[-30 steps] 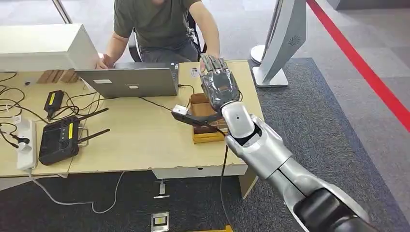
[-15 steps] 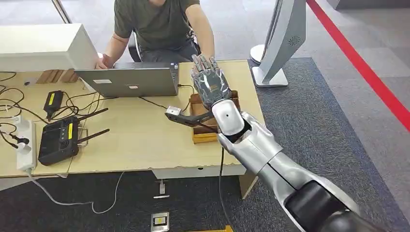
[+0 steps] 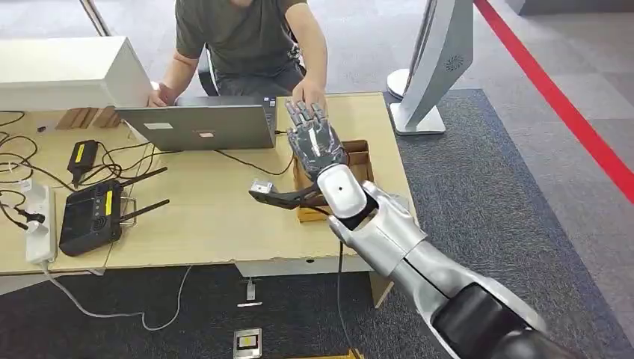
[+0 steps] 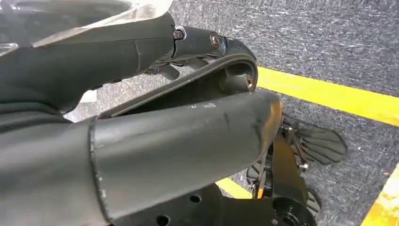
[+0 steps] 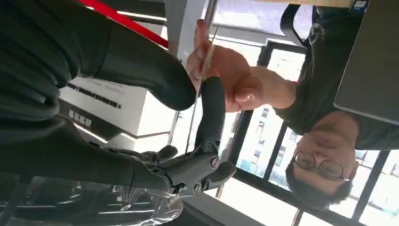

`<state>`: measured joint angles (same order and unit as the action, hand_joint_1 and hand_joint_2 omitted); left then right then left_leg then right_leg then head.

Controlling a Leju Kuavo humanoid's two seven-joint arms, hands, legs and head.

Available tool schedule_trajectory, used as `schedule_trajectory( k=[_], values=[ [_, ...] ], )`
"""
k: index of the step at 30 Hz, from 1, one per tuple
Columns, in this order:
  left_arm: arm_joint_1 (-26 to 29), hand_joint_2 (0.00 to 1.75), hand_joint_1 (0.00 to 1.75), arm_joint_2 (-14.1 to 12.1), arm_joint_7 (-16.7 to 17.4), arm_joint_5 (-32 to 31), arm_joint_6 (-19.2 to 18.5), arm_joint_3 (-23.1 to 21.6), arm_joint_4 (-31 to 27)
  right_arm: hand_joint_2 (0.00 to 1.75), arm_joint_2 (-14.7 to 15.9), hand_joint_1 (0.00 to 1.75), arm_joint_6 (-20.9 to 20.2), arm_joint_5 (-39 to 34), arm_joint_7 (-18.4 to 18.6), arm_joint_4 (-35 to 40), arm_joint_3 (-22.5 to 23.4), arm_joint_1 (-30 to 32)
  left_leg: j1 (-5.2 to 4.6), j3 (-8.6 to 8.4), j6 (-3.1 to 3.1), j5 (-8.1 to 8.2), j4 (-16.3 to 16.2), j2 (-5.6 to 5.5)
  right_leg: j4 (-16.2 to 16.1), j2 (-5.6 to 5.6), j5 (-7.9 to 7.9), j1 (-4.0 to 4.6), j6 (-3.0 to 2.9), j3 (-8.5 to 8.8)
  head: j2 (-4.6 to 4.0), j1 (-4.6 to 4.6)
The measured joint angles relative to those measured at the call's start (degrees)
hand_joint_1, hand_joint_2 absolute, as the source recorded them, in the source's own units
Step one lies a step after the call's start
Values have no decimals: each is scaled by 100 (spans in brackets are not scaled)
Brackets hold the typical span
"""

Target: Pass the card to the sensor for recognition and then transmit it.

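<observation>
Beside the laptop [image 3: 200, 126], at its right end, you see your right hand [image 3: 317, 139] raised over the wooden box [image 3: 327, 179], thumb and a finger pinching the thin card [image 5: 201, 88] edge-on, while a person's hand [image 5: 226, 77] grips that card's far end.

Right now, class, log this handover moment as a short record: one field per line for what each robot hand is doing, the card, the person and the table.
right hand: raised over the table, pinching the card between thumb and a finger
card: thin, seen edge-on, also touched by the person's hand
left hand: hanging over the carpet, state unclear
person: seated behind the laptop
table: wooden box, black controller, cables
</observation>
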<state>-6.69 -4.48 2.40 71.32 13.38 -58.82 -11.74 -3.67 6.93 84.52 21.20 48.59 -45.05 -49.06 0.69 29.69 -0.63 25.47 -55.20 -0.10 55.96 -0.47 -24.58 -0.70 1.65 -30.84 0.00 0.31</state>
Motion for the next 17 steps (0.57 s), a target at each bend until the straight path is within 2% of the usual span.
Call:
schedule_trajectory(
  k=[5,10,17],
  values=[
    [1,0,0,7,4,28,4,0,0,0,-9,0,-35,96,-112,22,-13,84,0,-1,0,0,0,0,0,0,0,0,0,0,0,-2],
    [4,0,0,11,24,74,46,0,0,0,9,0,-273,218,-116,90,-13,150,0,-2,0,0,0,1,0,0,0,0,0,0,0,0],
    [11,0,0,13,61,101,68,0,0,0,98,0,-286,284,-114,170,11,161,-1,-2,0,0,0,1,0,0,1,0,0,0,0,-2]
  ],
)
